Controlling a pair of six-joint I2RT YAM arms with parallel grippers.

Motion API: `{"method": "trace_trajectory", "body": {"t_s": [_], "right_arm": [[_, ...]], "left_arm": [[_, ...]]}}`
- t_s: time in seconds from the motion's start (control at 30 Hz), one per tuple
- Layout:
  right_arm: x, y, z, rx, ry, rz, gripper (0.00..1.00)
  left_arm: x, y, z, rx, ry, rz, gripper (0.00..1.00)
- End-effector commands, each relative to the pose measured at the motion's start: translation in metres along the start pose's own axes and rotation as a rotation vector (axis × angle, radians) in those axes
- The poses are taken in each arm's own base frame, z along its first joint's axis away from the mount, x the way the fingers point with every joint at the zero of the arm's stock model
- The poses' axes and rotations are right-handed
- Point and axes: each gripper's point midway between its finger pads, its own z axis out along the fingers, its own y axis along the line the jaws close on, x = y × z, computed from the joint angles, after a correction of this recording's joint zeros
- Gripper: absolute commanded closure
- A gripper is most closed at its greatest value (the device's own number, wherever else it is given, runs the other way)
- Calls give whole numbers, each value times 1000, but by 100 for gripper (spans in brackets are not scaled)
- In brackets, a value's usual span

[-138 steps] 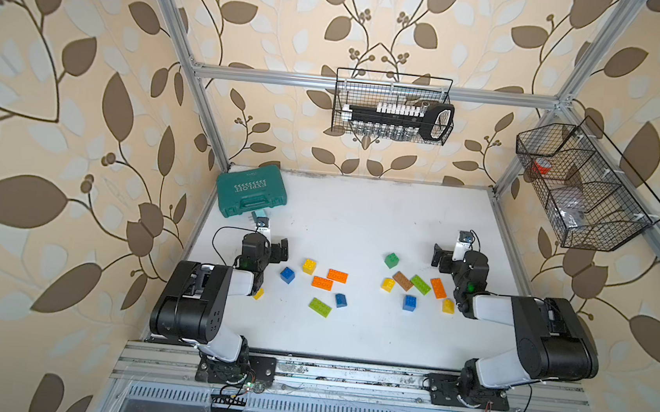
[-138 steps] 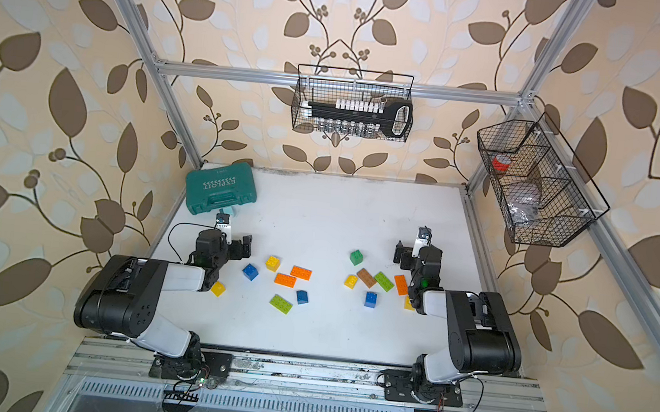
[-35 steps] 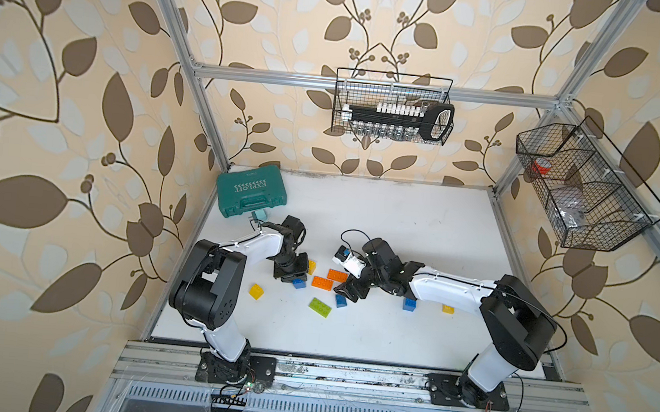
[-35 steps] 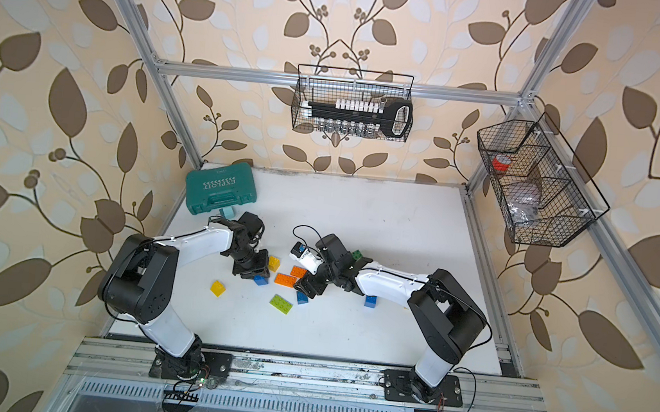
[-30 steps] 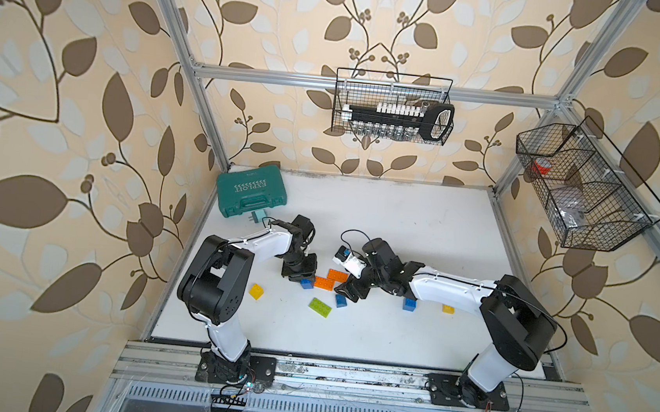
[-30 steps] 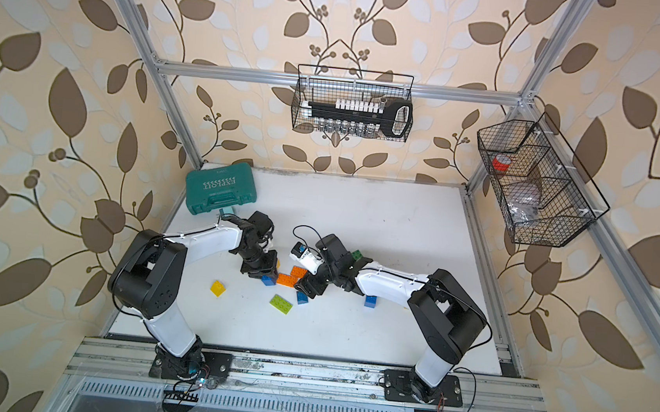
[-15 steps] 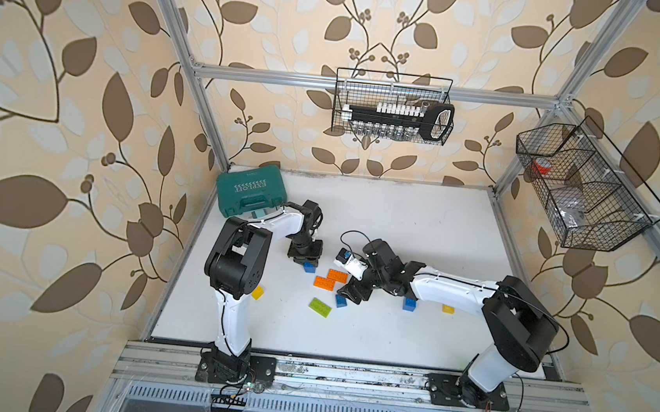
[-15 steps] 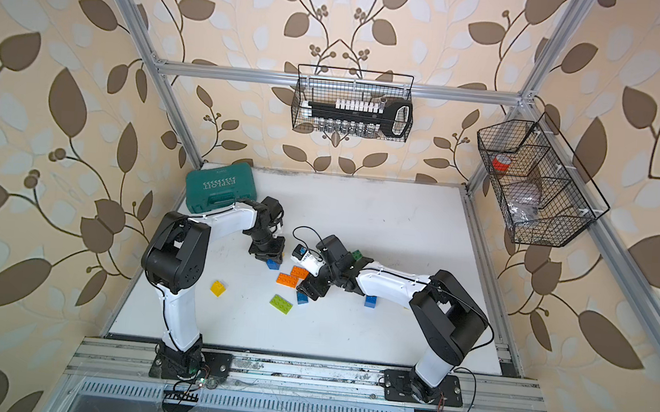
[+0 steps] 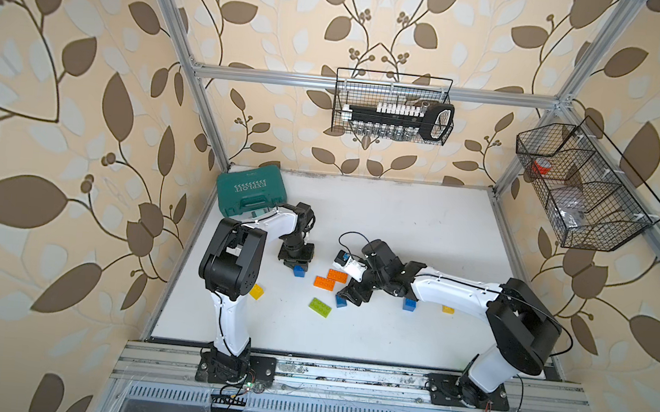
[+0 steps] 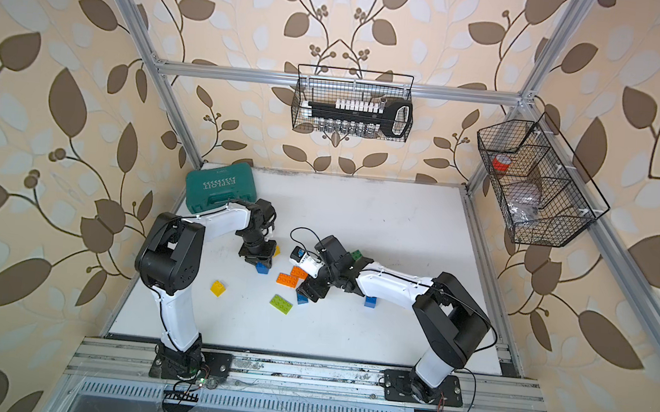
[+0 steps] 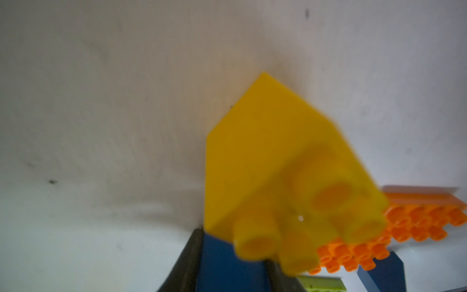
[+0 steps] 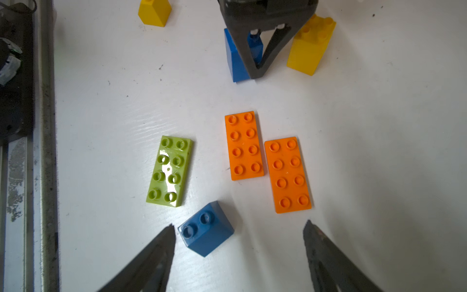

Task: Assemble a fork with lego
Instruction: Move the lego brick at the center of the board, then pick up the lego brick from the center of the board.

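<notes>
**Hands at the lego: left pinching blue, right spread**

Your left hand (image 9: 296,262) points straight down at the worktop (image 9: 400,221), a little in front of the teal case (image 9: 248,193); its fingers are pressed in on a blue brick (image 9: 299,270), which shows between them in the left wrist view and seems to stand on the worktop; a yellow brick (image 12: 310,45) stands upright just beside that hand, on the side toward your right hand (image 12: 240,225), and looms large and blurred in the left wrist view. Your right hand sits low over the middle of the worktop with its fingers spread wide; a second blue brick (image 12: 206,228), sloped on one face, lies just inside one fingertip (image 12: 164,242), and you cannot tell whether the two touch. Between your two hands an orange plate (image 12: 243,145) and a second orange plate (image 12: 288,174) lie flat side by side, staggered, studs up; a lime green plate (image 12: 169,170) lies flat near them, toward the front edge, apart from both; a second yellow brick (image 9: 256,291) sits alone nearer the left edge; a third blue brick (image 9: 409,303) and a third yellow brick (image 9: 447,309) lie beside the right forearm (image 9: 451,293); in a top view a dark green brick (image 10: 356,254) peeks out behind that forearm.
</notes>
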Motion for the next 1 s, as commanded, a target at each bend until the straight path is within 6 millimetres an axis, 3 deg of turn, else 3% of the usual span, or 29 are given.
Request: {"method": "trace_trajectory", "body": {"t_s": [0.0, 0.3, 0.47, 0.57, 0.7, 0.97], "right_arm": [[-15, 1, 4, -9, -13, -63, 21], [-27, 13, 27, -130, 15, -100, 35], [-16, 20, 35, -183, 77, -71, 40], [-3, 24, 40, -214, 133, -40, 42], [10, 22, 47, -236, 189, 5, 42], [26, -6, 51, -193, 236, 71, 39]], "left_arm": [[7, 2, -3, 2, 8, -38, 67], [14, -6, 0, 66, 33, -56, 53], [5, -3, -18, 129, -19, -94, 33], [0, -2, -31, 179, -59, -117, 26], [-2, 2, -39, 218, -90, -137, 23], [-4, 12, -44, 278, -130, -191, 23]]}}
